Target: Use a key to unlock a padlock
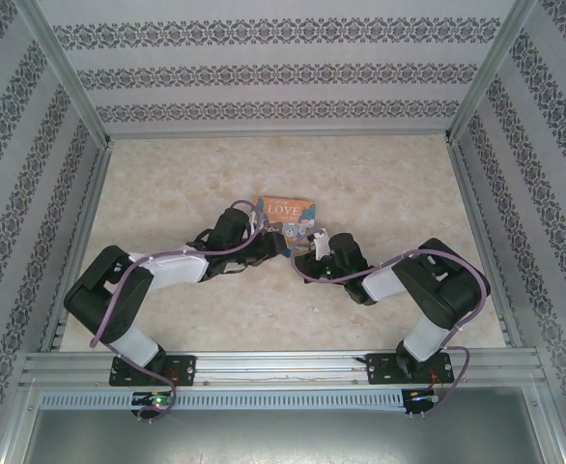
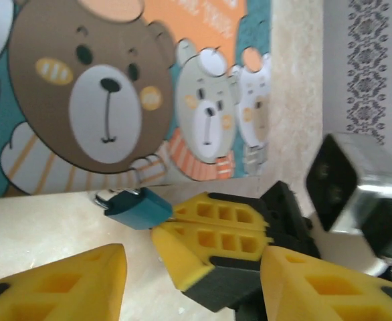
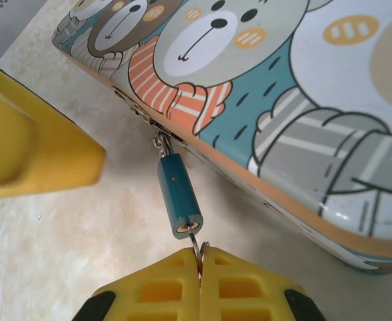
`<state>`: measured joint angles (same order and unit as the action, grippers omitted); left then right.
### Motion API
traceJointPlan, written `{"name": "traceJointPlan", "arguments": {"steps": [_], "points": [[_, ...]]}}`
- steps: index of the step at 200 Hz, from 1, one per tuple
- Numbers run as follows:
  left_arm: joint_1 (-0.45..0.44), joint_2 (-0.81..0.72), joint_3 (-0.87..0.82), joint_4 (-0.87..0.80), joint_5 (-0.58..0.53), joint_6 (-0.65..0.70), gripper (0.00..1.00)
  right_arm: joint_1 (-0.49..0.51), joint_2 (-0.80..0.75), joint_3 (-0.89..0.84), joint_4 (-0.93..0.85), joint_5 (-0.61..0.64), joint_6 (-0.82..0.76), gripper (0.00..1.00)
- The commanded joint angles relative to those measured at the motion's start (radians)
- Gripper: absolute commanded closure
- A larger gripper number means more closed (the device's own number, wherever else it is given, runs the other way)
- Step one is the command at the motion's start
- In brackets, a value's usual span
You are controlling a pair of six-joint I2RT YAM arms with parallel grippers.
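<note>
The tiny teal-blue padlock lies on its side against the wall of the flat tin box painted with cartoon bears, on the side that faces the arms; its thin silvery shackle is hooked through the hasp on that wall, and its body points slantwise away from the box, toward the right arm. At the padlock's end farthest from the box a small silvery key shows at the base; only a thin loop of it can be seen. The right end effector is clenched on that key, its yellow ribbed fingers pressed together just beside the padlock's base. The left end effector is released, its two yellow fingers spread wide; one of them stands apart to the side of the padlock, near the box's wall. The pale marbled worktop carries the box near its middle; both arms reach in to the box's near edge.
</note>
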<state>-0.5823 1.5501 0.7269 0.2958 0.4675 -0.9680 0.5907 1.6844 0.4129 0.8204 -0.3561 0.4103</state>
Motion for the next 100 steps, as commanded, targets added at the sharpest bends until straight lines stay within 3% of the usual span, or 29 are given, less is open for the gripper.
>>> {"name": "traceJointPlan", "arguments": {"steps": [1,55,100], "points": [[0.008,-0.084,-0.022,-0.059,-0.042,0.051,0.43,-0.007,-0.012,-0.010,0.038,0.008,0.021,1.00],[0.031,-0.329,-0.120,-0.069,-0.136,0.104,0.34,-0.006,-0.037,-0.010,0.018,-0.016,0.044,1.00],[0.036,-0.479,-0.243,0.014,-0.178,0.009,0.34,-0.005,-0.071,0.012,-0.040,-0.066,0.136,1.00]]}}
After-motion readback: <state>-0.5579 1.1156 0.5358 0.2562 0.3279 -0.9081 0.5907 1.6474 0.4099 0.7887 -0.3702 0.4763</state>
